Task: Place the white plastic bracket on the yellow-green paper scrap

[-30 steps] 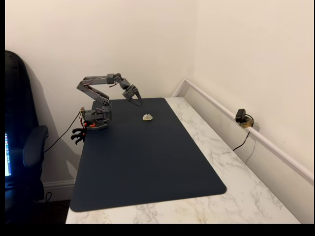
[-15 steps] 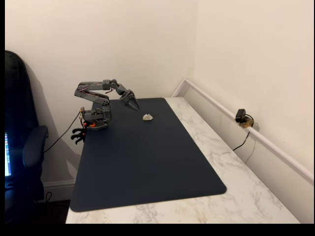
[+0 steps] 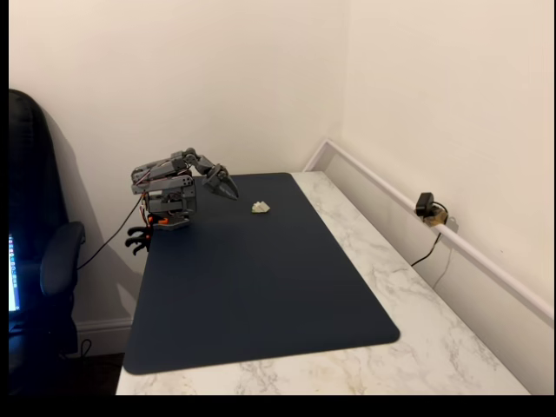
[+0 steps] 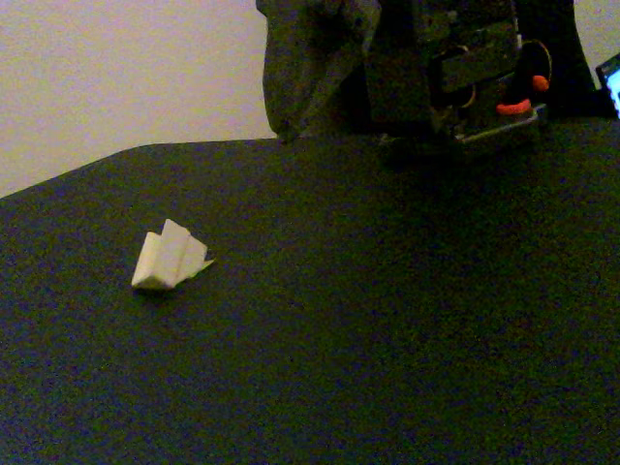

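The white plastic bracket (image 3: 261, 207) (image 4: 170, 259) lies on the dark blue mat (image 3: 261, 287), toward its far end. At the bracket's lower right a thin pale sliver (image 4: 204, 263) pokes out from under it, which looks like the yellow-green paper scrap; its colour is faint here. My gripper (image 3: 229, 192) (image 4: 285, 133) is apart from the bracket, to its left in one fixed view, and hangs a little above the mat. The jaws are shut to a point and hold nothing. The arm is folded low over its base (image 3: 167, 215).
The mat covers most of a white marble table (image 3: 408, 295) in a room corner. A small black device with a cable (image 3: 426, 207) sits on the wall ledge at right. A dark office chair (image 3: 39, 261) stands left of the table.
The arm has folded back and down toward its base. The gripper has drawn left, away from the bracket, which has not moved.
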Motion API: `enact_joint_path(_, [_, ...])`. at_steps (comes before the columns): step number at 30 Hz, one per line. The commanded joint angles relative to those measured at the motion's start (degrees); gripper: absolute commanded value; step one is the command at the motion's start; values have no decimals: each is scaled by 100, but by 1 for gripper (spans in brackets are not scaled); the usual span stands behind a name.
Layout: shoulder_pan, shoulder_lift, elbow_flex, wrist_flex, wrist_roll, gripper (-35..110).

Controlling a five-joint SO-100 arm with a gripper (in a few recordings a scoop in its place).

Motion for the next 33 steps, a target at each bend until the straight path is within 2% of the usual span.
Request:
enact_joint_path(1, [9, 202, 62, 88, -35, 0])
enact_joint_path(33, [18, 202, 229, 176, -141, 0])
